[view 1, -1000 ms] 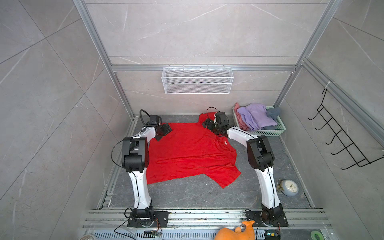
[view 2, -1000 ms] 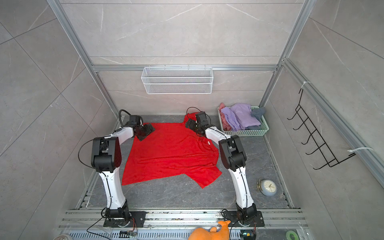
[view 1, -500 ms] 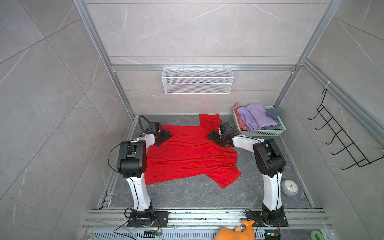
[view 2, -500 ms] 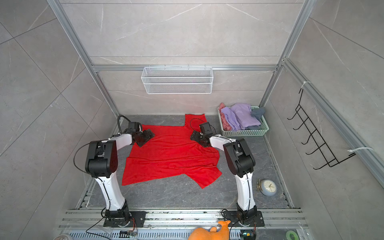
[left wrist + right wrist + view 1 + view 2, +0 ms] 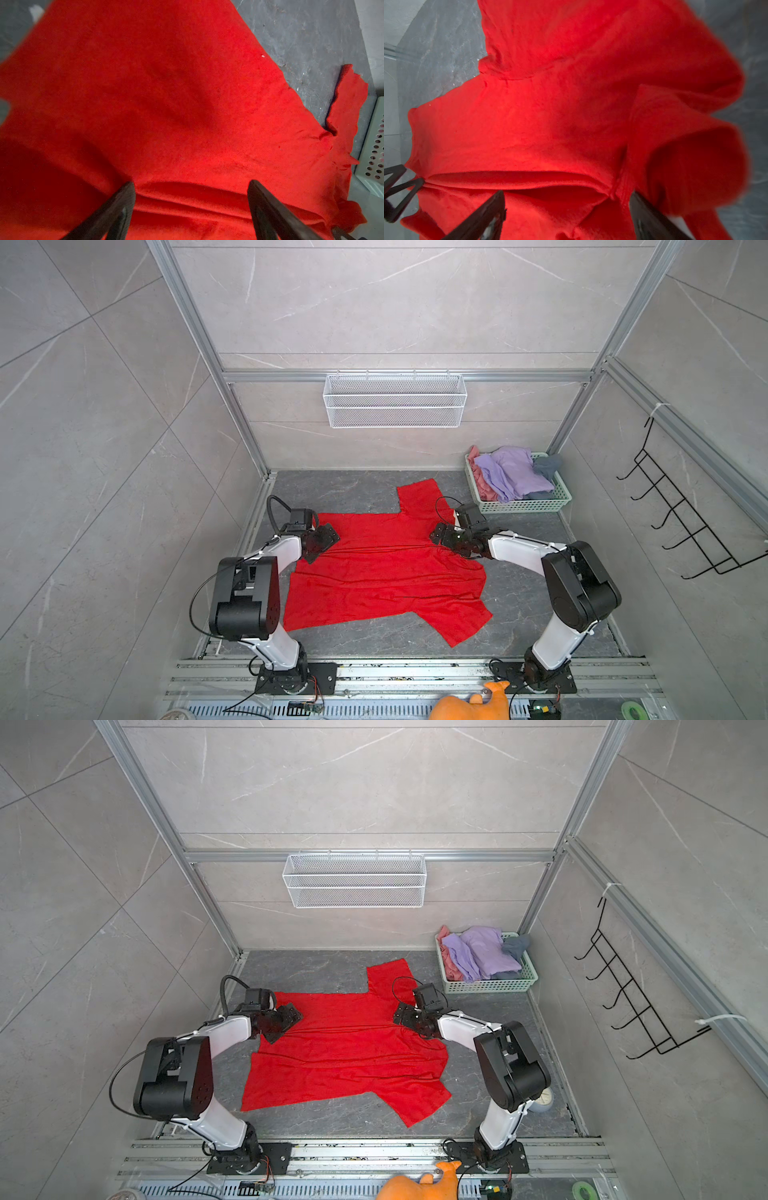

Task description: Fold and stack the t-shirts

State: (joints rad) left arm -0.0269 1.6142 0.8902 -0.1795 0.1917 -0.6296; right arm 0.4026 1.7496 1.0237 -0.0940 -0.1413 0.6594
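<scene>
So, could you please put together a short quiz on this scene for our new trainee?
1. True or false: the red t-shirt lies folded inside the green basket.
2. Which colour lies on top of the basket's pile? A) lavender B) yellow C) white
3. Are the left hand and the right hand open or shut?
Key: 1 false, it is spread out outside the basket. 2 A, the lavender shirt. 3 both open, over the red cloth.

Red t-shirt [image 5: 176, 93] filling most of frame, spread on grey table [image 5: 301, 31]. Left gripper [image 5: 191, 181] fingers [image 5: 259, 197] wide apart w/ fold ridge [image 5: 187, 189] btwn tips. Perforated basket [image 5: 376, 145] at edge.
</scene>
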